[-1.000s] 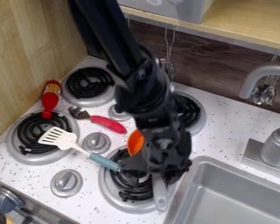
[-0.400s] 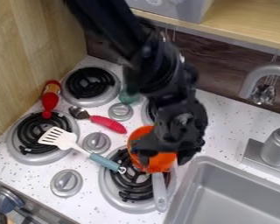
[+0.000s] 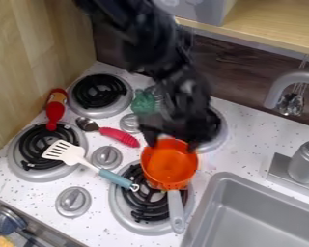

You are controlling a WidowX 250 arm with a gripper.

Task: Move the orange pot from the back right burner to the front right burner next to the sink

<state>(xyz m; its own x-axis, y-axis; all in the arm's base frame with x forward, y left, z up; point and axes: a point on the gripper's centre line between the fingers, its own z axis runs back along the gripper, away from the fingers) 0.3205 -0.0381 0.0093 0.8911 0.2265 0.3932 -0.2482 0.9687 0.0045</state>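
The black end effector (image 3: 173, 141) hangs with its fingers spread well apart and nothing held between them, at the far rim of the orange pot (image 3: 170, 165), though I cannot tell whether it touches. The pot sits over the far part of the coil burner (image 3: 141, 212), its grey handle (image 3: 175, 212) crossing that burner's sink-side edge, while the spatula (image 3: 70, 153) lays its teal grip over the opposite edge. It looks light, stiff and hardly fragile, with smooth walls that may slip, so the slim handle close to the bowl seems the surest hold.
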